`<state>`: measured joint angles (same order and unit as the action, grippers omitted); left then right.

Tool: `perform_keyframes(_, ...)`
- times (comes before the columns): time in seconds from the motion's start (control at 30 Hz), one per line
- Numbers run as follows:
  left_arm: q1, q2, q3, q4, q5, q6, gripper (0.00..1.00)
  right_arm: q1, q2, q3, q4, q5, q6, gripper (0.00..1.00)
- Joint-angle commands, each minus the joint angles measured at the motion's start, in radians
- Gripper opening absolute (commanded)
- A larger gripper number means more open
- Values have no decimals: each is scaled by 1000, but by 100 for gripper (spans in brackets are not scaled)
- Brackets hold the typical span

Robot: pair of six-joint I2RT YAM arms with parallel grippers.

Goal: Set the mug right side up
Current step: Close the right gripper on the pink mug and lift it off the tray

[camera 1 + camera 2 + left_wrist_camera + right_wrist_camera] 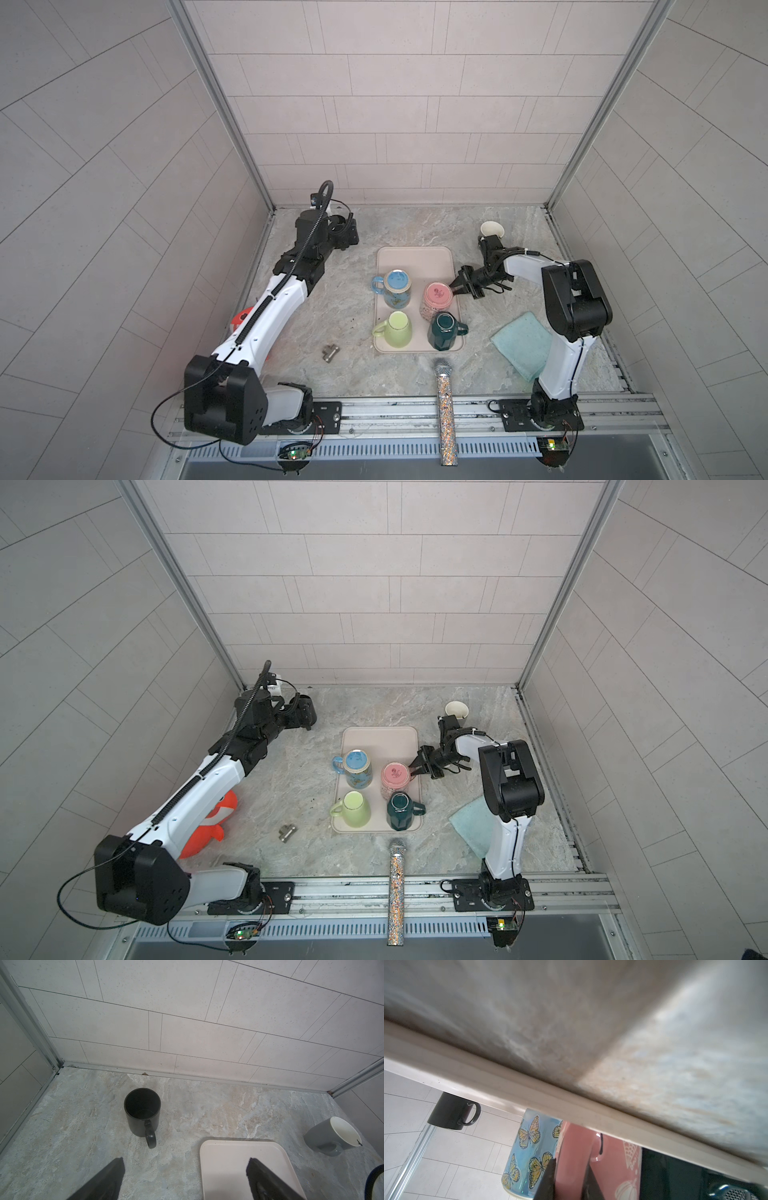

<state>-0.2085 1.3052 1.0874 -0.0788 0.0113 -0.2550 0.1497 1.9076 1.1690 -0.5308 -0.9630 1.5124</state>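
A pink mug (437,297) (395,777) stands upside down on the beige tray (415,259) (378,737), in its right-hand middle. My right gripper (456,291) (414,771) reaches in from the right and is shut on the pink mug's handle (575,1147). In the right wrist view the handle sits between the two dark fingers (550,1176). My left gripper (347,235) (186,1162) hangs open and empty at the back left, off the tray's far left corner (228,1157), just short of an upright black mug (142,1113).
Three more mugs stand upside down on the tray: blue butterfly (397,289), green (397,328), dark teal (444,330). A grey cup (492,229) stands upright at the back right. Around the tray lie a teal cloth (523,345), glitter microphone (445,411), metal hinge (330,353) and orange toy (212,825).
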Motion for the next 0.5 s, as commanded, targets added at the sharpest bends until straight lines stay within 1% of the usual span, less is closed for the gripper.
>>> perform_keyframes(0.0, 8, -27, -9, 21, -5, -3, 98, 3, 21, 22, 36, 22, 46, 0)
perform_keyframes(0.13, 10, -31, -14, 20, -12, 2, 98, 7, 30, 35, 89, 30, 78, 0)
perform_keyframes(0.3, 12, -33, -17, 21, -13, 2, 98, 11, 24, 42, 217, 43, 143, 0)
perform_keyframes(0.47, 14, -34, -17, 23, -11, 0, 98, 14, 17, 66, 281, 46, 162, 0)
